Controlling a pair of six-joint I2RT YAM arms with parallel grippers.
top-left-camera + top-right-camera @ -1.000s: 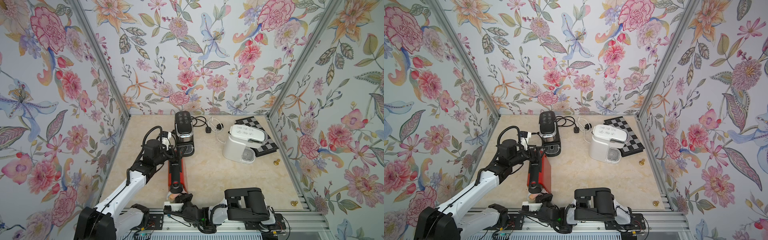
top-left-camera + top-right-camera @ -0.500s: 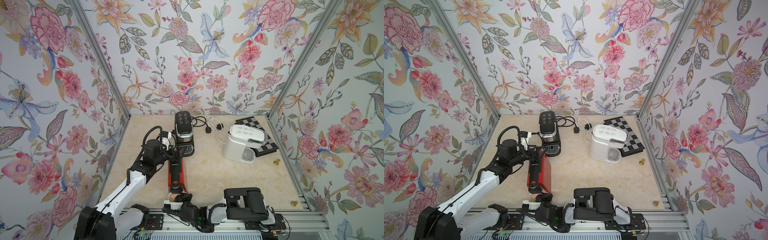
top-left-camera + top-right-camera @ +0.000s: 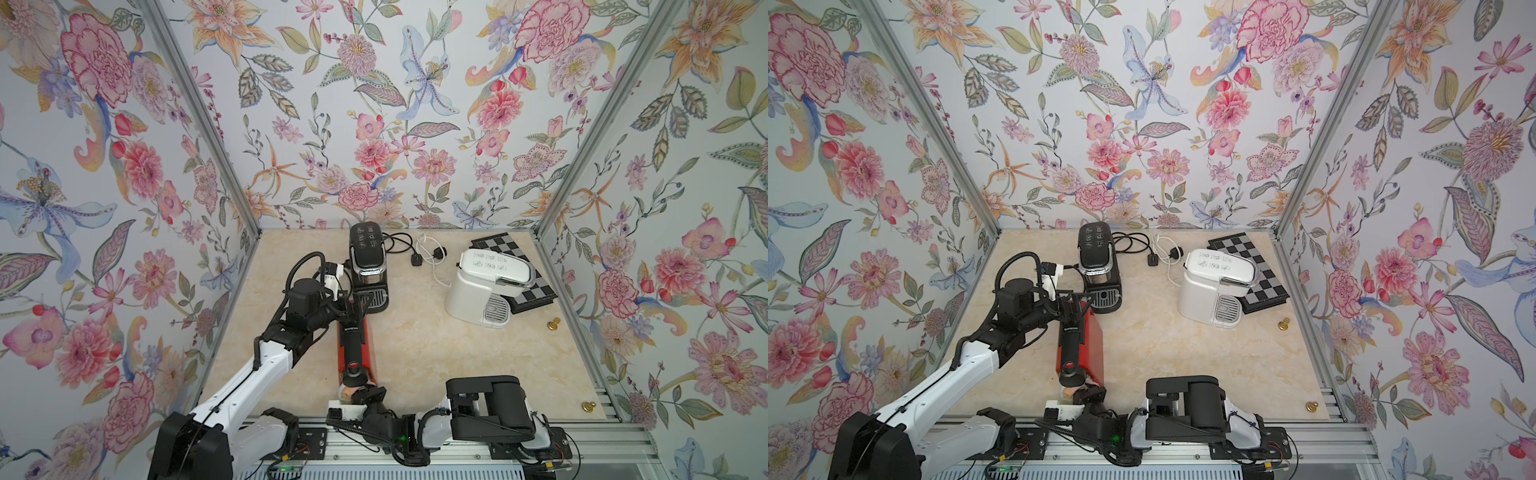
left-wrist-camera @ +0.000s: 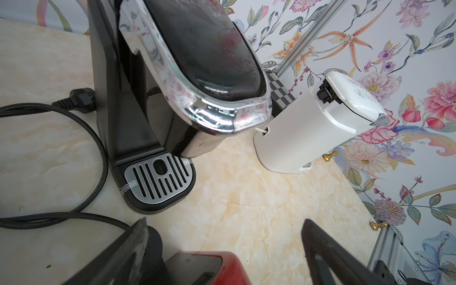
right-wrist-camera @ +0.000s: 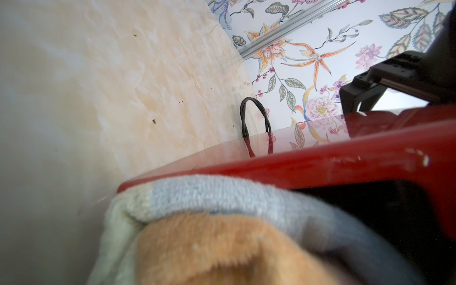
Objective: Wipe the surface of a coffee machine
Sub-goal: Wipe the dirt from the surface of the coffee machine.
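Left of centre in a top view, your left gripper (image 3: 352, 306) is hanging over the rear end of the narrow, glossy red-and-black coffee machine (image 3: 356, 353), which is standing in the lower middle of the frame. Its fingers (image 4: 320, 249) are spread wide on either side of the red body and, in the left wrist view, they are not pressing on it, so they are not bracing the machine. Just below, at the bottom centre, your right gripper (image 3: 371, 395) is clenching the bunched orange, grey and cream terry cloth (image 5: 209, 234), which is lying against the machine's near end. If you are pushing hard here, you are risking the slim body sliding or tipping back into the black, chrome-trimmed coffee maker (image 3: 368, 266) just behind it, or onto the black power cable (image 4: 98, 153). The cloth is thick and folded, so it could be working loose from the grip. Further right, the white coffee maker (image 3: 484, 291) is sitting well apart.
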